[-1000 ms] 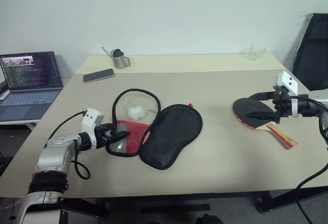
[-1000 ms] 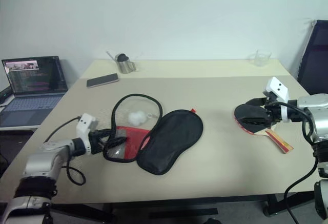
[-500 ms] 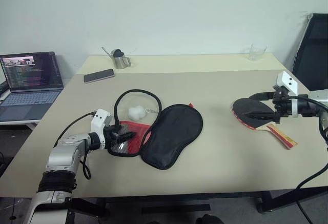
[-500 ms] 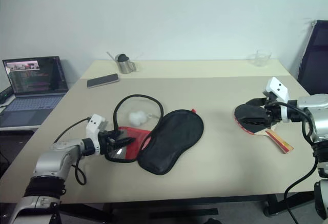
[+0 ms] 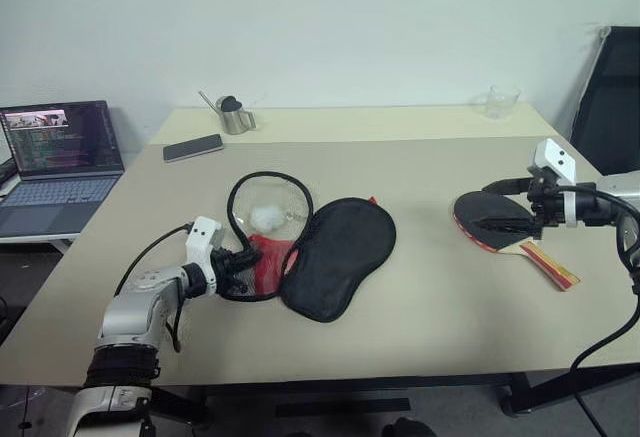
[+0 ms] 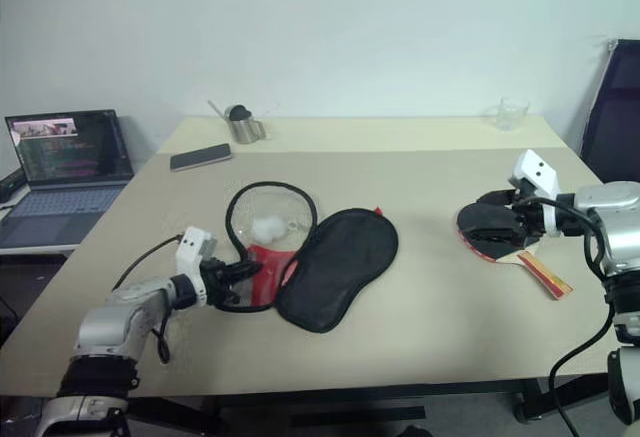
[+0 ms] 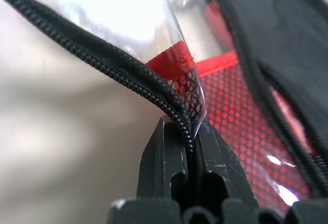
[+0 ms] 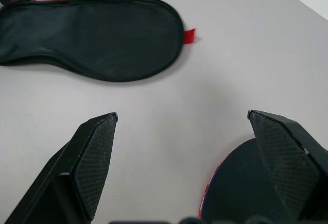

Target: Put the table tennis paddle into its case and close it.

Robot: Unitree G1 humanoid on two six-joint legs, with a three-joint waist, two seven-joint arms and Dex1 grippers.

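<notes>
Claw on the left (image 7: 185,155) is pinched shut on the zipper edge (image 7: 128,75) of the case (image 5: 335,255), with the coil of teeth and a sliver of clear pocket film caught between the two black fingers (image 7: 160,157). That hold looks thin: only the cord-like edge sits in the pinch, so a sideways or upward pull could let it slide out, or drag the whole soft case across the surface (image 5: 430,317) instead of opening its mouth. The case lies left of centre, unzipped, its black flap folded toward the right, the red mesh panel (image 5: 268,260) showing beside the left claw and the white pom-pom (image 5: 263,217) just beyond inside the loop of zipper. If the flap flops back, the opening would narrow.

Far to the right, the right claw (image 8: 182,119) hangs spread wide, holding nothing, above the dark blade of the table tennis paddle (image 5: 497,220), which rests flat near the right edge with its striped handle (image 5: 548,265) pointing toward the near right. Paddle and case are well apart. A flat blade gives open fingers little to bite on; closing from above could skid it toward the edge.

A phone (image 5: 192,147), a small metal pitcher (image 5: 234,115) and a glass (image 5: 501,101) stand along the far side, out of the way.
</notes>
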